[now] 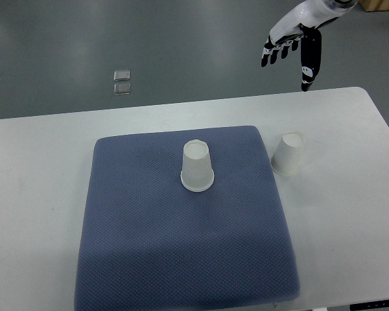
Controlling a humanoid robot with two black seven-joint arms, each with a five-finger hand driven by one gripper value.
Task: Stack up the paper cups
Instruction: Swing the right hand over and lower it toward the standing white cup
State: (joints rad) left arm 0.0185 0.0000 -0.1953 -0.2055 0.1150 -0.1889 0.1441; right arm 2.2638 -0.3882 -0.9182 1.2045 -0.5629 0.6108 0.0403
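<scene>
While two paper cups wait below, the robot's right hand (292,45) hangs above the far edge of the white surface (39,168), its arm entering at the top right corner and cut off there by the frame. Its fingers (275,52) are spread and relaxed, holding nothing; the shell is glossy white with black fingertips, and the thumb points down on its own.

One cup (198,166) stands upside down near the middle of the mat (181,253), its flat base up and its wider rim pressed to the fabric. It is a plain, smooth, white tapered cone. The second cup (288,153) sits just off the mat's right edge on the bare surface, also apparently inverted, though the steep view makes it hard to be sure. The two are near each other but apart, and both are well clear of the hand.

A blue-grey square with rounded corners, the mat has a fine dimpled weave and looks padded; its near edge runs almost to the bottom of the frame. Smooth and matte, the surface has a rounded far-right corner, and its left and near sides are cut off.

Beyond it lies a grey floor (52,45) with two small pale square marks (122,81), too small to identify. A sliver of tan material (379,5) shows at the top right corner, mostly out of frame.
</scene>
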